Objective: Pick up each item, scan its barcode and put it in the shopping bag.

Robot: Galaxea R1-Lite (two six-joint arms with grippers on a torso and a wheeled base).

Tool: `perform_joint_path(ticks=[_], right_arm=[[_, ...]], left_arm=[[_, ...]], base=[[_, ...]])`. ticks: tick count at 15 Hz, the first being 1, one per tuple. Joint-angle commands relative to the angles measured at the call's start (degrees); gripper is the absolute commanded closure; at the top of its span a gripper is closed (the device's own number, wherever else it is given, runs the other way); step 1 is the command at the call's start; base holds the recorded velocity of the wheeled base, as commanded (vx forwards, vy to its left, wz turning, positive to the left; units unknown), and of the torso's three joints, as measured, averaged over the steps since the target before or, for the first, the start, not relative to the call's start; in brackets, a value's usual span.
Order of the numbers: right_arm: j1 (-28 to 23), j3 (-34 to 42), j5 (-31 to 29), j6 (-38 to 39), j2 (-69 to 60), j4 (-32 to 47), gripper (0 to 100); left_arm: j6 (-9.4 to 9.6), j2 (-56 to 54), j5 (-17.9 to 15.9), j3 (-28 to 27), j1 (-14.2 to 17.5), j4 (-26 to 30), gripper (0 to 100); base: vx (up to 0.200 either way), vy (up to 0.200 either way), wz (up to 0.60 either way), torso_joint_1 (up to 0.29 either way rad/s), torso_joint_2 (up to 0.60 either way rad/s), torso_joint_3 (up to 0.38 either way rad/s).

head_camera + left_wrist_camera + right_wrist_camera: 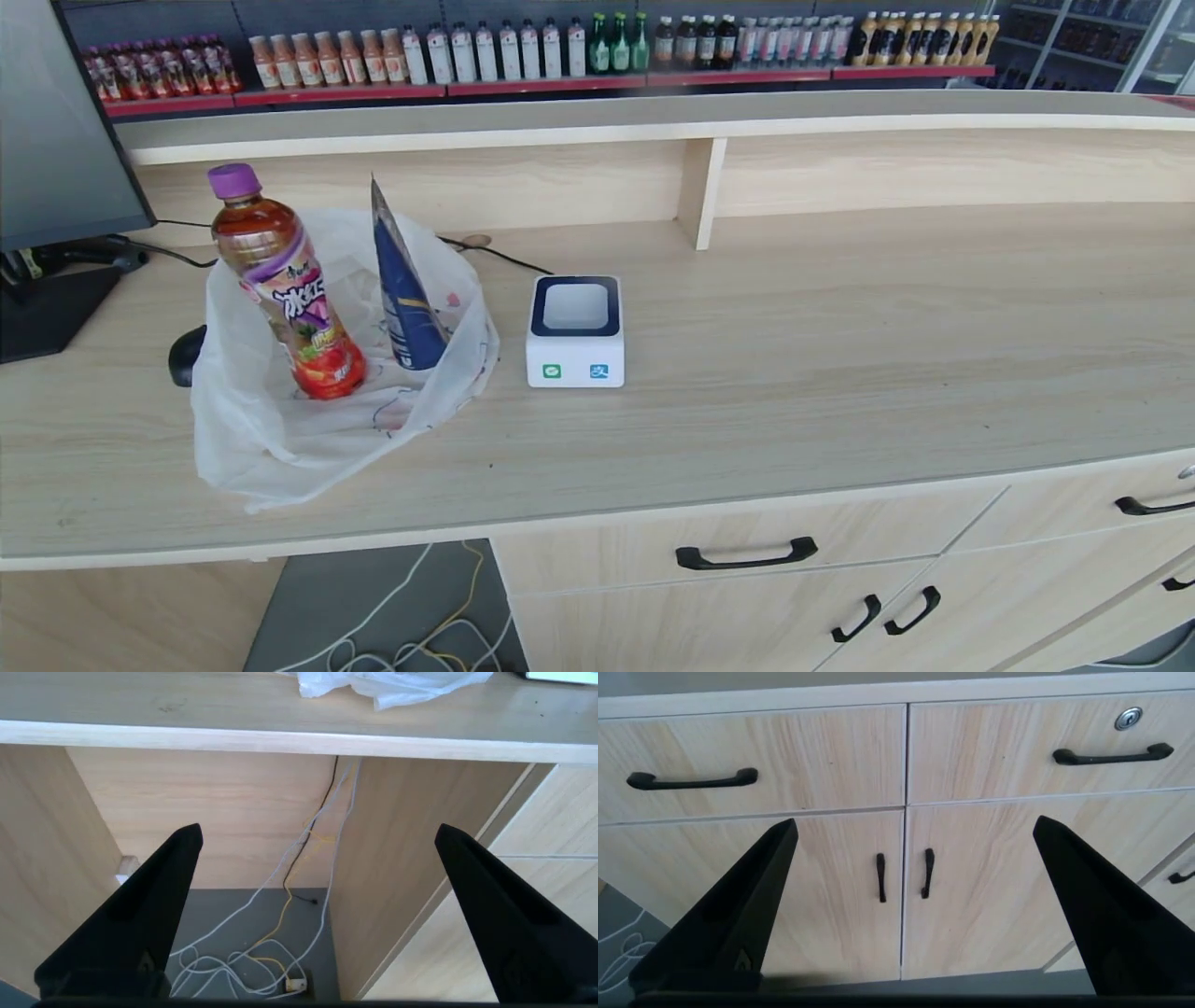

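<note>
1. A thin, crinkled, translucent plastic bag (245, 439) slumps open on the left of the pale wood-grain desk (840, 355).
2. Inside it stand a clear bottle (289, 299) of reddish drink with a purple cap and a flat blue pouch (406, 299) that tapers to a point.
3. A boxy white scanner (575, 329) with rounded corners sits just beside the bag.
4. A dark mouse (185, 355) is half hidden behind the bag, and a monitor (56, 121) is cut off at the edge.
5. The left hand (318, 835) hangs below the desk edge, its black wedge fingers spread wide, empty.
6. The right hand (915, 826) faces drawers (757, 761) with black handles, also wide and empty.
</note>
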State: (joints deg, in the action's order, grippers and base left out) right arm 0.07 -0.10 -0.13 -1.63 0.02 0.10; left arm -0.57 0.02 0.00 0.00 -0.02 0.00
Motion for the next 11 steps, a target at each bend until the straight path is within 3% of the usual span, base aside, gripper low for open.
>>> perform_joint_path(ticks=[1,11], right_arm=[[0.10,0.01,-0.04,-0.21,-0.02,-0.01,0],[0.10,0.01,-0.04,-0.04,-0.02,-0.01,0]], left_arm=[[-0.04,-0.02,0.09,0.00,0.11,0.00,0],[-0.04,-0.02,0.09,0.00,0.11,0.00,0]], base=[[0.000,0.000,0.00,0.000,0.00,0.000],[0.000,0.000,0.00,0.000,0.00,0.000]])
